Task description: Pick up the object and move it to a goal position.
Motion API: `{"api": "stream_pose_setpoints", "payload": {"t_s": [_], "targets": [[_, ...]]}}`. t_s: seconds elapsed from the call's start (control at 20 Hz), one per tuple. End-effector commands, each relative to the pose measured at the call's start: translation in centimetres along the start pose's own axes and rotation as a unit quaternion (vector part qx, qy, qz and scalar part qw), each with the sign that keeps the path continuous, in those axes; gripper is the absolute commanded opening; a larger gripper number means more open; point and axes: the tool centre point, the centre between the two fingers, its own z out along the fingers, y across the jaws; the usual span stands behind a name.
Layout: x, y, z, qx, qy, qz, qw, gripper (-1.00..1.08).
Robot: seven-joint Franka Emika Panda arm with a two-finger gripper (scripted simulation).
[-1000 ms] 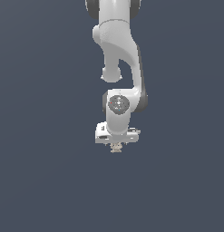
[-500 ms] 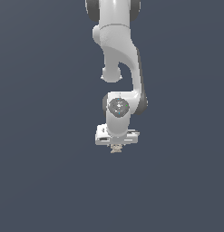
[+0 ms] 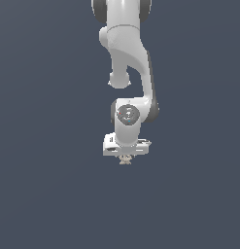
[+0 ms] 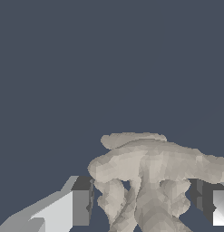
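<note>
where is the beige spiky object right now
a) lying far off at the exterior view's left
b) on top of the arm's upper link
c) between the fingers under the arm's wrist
c, the beige spiky object sits between the two fingers in the wrist view, and in the exterior view it pokes out just below the gripper.

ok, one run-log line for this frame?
phase: carry | claw: closed on beige spiky object | object: between fingers, off any surface in view | goal: not visible | arm: vertical, claw pointing down
</note>
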Motion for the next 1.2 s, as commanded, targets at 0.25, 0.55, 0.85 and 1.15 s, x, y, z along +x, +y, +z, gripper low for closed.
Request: {"api": "stream_pose_setpoints", "payload": {"t_s": [0.25,0.55,0.85,1.15], "targets": [[3.5,-4.0,-4.5,0.005,0.047,-0.023,0.9986,-1.00],[8.1,-11.1,-12.8,0.012,0.126,-0.062,0.9900,-1.00],[10.6,-17.4,-20.9,0.018,0.197,-0.097,0.9755,-1.00],[11.2,-20.5,-24.9,0.019,0.230,-0.114,0.9662,-1.00]]}}
